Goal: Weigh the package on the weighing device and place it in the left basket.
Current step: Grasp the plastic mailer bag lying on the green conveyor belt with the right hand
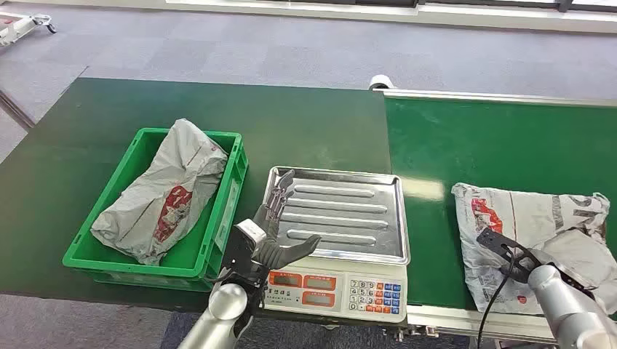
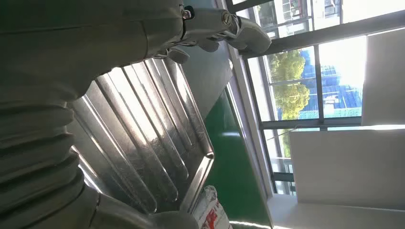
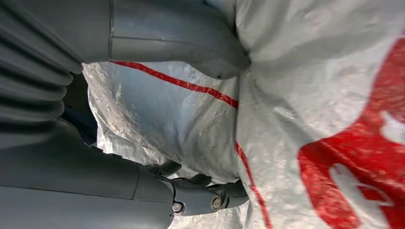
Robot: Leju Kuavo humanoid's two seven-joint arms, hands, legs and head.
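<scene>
In the green basket (image 1: 218, 218) at the left already lies one grey mailer bag (image 1: 164, 193). The left hand (image 1: 280, 222) hovers released over the near-left corner of the scale's steel tray (image 1: 349, 211). At the right, the package (image 1: 531, 233), a soft, crinkled, probably light and slippery poly bag, lies on the green belt (image 1: 495, 145); the right hand (image 3: 157, 119) rests open on its film. The raised tray rim could snag it.
</scene>
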